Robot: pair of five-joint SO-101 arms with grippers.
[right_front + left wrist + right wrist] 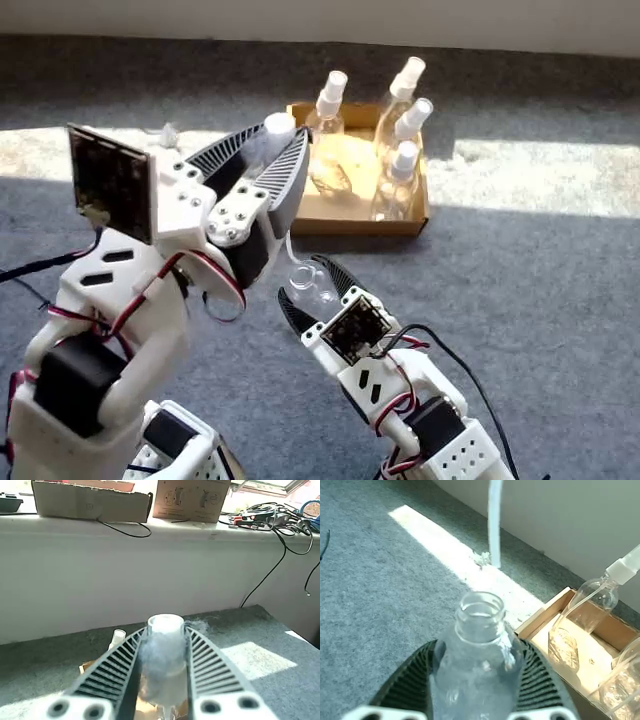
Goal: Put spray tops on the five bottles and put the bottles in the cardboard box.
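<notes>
Left gripper (pixel 284 135), jaws pressed shut on a white spray top (pixel 165 625), raised over the grey table (pixel 540 300). In the high view, placed at 11 o'clock from the right gripper (pixel 312 292) and at the 9 o'clock side of the cardboard box (pixel 350 225). Thin dip tube (pixel 494 525) hanging straight down from the spray top, its tip near the open bottle's mouth but not inside it.

Right gripper closed around a clear open bottle (pixel 479 630), ribbed black fingers (pixel 420 670) on both sides of the body, neck bare and pointing up. Bottle held off the table's centre toward 6 o'clock, the box at 12 to 1 o'clock from it and a little apart.

Inside the shallow box, four bottles with spray tops fitted (pixel 396 190), upright and close together: one near the 9 o'clock wall, three bunched toward the 3 o'clock wall. Band of sunlight (pixel 530 165) across the table on either side of the box, a pale wall (pixel 150 580) behind.
</notes>
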